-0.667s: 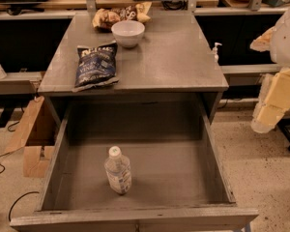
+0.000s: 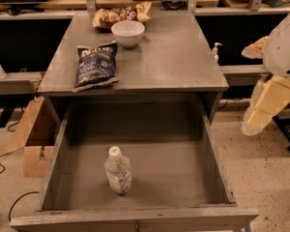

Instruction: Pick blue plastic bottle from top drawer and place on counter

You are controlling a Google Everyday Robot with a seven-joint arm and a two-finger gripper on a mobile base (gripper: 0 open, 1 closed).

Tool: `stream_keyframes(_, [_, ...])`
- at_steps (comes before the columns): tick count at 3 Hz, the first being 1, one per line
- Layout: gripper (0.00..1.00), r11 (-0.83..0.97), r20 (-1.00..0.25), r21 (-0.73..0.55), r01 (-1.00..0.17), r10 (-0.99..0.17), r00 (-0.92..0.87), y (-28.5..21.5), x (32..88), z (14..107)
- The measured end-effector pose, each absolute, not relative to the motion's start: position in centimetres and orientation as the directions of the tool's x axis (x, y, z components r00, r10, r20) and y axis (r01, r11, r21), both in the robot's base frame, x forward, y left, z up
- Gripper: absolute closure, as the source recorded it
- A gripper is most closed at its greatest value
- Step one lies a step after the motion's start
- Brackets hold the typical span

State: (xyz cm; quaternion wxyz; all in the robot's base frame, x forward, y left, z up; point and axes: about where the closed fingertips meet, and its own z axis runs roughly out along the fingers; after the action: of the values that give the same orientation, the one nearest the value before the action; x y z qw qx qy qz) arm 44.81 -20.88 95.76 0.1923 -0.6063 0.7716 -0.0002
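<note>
arm (image 2: 285,47): right of top drawer (image 2: 174,170), well apart, angled down
gripper (image 2: 259,116): at arm's low end, touching nothing, open
blue plastic bottle (image 2: 118,173): upright in top drawer, front-left

Dark chip bag (image 2: 95,65) lies near white bowl (image 2: 128,33).

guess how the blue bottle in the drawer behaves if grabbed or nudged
The small blue plastic bottle with white cap stands upright on a narrow base in the grey top drawer, so a nudge would probably tip it and let it roll. Its plastic wall likely dents if squeezed. The tool is off to the right, outside the drawer.
</note>
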Motion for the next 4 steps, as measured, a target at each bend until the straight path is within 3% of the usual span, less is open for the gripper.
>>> stream_keyframes(1, [0.0, 0.212, -0.476, -0.194, -0.958, -0.874, -0.097, -18.3, 46.9, 89.7])
stream_keyframes(3, [0.0, 0.11, -0.834, -0.171, -0.979, -0.546, 0.084, -9.8, 49.5, 80.9])
stream_keyframes(4, [0.0, 0.076, -0.879, -0.203, -0.976, -0.453, 0.148, -8.8, 48.7, 79.5])
